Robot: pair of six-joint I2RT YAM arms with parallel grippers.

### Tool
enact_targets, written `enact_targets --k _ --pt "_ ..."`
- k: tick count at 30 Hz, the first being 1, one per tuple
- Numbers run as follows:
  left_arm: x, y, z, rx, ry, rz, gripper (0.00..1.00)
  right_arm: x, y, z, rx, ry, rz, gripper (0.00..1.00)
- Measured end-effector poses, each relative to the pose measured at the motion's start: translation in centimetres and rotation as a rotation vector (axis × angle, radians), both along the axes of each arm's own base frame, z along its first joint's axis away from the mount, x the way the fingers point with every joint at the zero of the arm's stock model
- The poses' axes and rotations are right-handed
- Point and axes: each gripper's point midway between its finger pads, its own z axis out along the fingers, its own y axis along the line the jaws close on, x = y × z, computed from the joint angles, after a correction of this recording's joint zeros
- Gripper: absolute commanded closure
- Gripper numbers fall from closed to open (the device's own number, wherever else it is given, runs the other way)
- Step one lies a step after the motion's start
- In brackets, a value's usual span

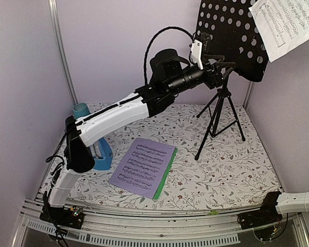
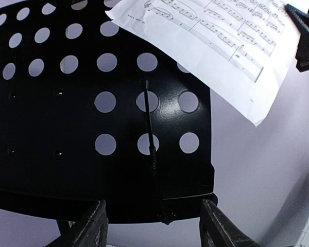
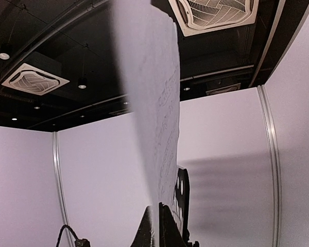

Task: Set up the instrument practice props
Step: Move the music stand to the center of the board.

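Note:
The black tripod music stand point(image 1: 219, 121) stands at the back right, its perforated desk point(image 1: 232, 36) tilted up high. My left gripper point(image 1: 216, 72) is raised to the desk's lower edge. In the left wrist view the left gripper point(image 2: 154, 226) is open, its fingers point(image 2: 87, 229) wide apart just below the desk point(image 2: 67, 134). My right gripper point(image 3: 159, 226) is shut on a white sheet-music page point(image 3: 154, 103), held up against the desk's top right corner point(image 1: 286, 23). A purple page point(image 1: 144, 165) lies on a green page point(image 1: 166, 175) on the table. The blue metronome point(image 1: 102, 155) sits partly behind the left arm.
A teal cup point(image 1: 81, 110) stands at the back left by the wall. The floral table cover point(image 1: 221, 175) spreads under the stand's legs. Pale walls close in the left, back and right. The right arm's white link point(image 1: 298, 201) lies at the near right edge.

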Motion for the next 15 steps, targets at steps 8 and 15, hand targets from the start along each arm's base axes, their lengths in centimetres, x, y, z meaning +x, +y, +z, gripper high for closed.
enact_targets --k 8,15 --pt "0.9 -1.9 -2.5 -0.013 0.018 0.043 0.42 -0.3 0.1 -0.8 -0.043 0.031 0.019 1.00" --pt "2.0 -1.5 -4.8 -0.001 0.052 0.112 0.43 -0.4 0.1 -1.5 -0.059 0.072 0.032 1.00"
